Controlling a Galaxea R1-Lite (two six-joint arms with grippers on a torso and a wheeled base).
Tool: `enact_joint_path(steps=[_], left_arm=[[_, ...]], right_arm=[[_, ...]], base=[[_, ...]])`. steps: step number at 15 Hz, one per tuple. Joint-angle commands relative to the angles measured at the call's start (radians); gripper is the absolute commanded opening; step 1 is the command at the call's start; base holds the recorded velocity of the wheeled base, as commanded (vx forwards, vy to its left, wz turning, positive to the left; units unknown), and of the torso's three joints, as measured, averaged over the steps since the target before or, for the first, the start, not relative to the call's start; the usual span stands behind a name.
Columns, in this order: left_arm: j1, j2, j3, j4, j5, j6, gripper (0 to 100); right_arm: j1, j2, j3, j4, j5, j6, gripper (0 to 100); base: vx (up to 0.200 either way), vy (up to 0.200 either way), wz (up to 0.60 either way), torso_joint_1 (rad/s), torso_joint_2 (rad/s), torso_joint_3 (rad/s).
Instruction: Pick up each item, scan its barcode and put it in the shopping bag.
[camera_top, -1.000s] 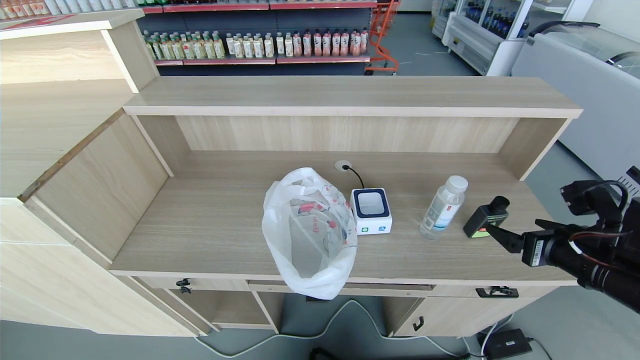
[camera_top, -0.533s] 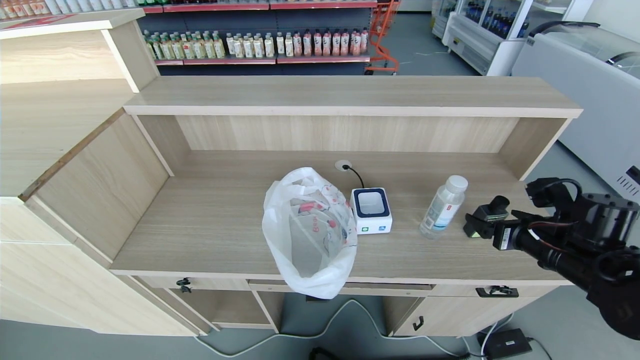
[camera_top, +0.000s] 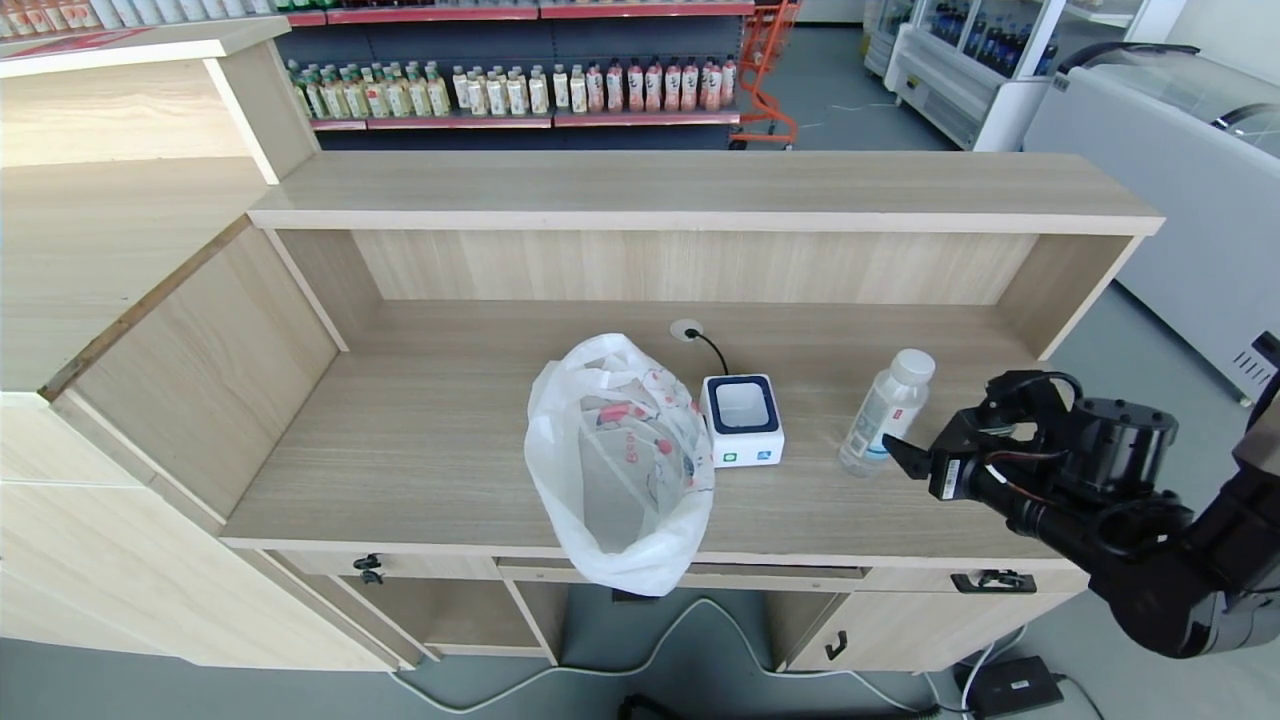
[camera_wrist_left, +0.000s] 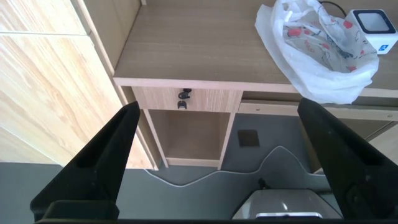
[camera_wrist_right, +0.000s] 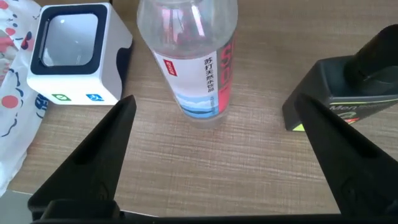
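a wooden counter (camera_top: 420, 450) stands before store shelves (camera_top: 520, 120) of drinks, an orange trolley (camera_top: 770, 128) and freezers (camera_top: 1150, 170).

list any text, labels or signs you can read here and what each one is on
water bottle label: dark characters run sideways, fine print too small to read.
black bottle: pale lettering, partly hidden, not readable whole.
shopping bag: red print, crumpled, unreadable.
barcode scanner: green and blue icon squares, no words.
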Motion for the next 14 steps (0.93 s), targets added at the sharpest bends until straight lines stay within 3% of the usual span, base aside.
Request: enact_joint_path(steps=[1,14], left_arm=[[0.0,0.0,0.0,0.0,0.0,-0.001,100],[0.0,0.0,0.0,0.0,0.0,-0.001,100]], right_arm=[[0.003,0.03,-0.071,0.013,0.003,-0.001,100],[0.056,0.15,-0.279,0.088,0.008,-0.004,100]], base=[[0.0,0.0,0.0,0.0,0.0,0.0],[0.0,0.0,0.0,0.0,0.0,0.0]])
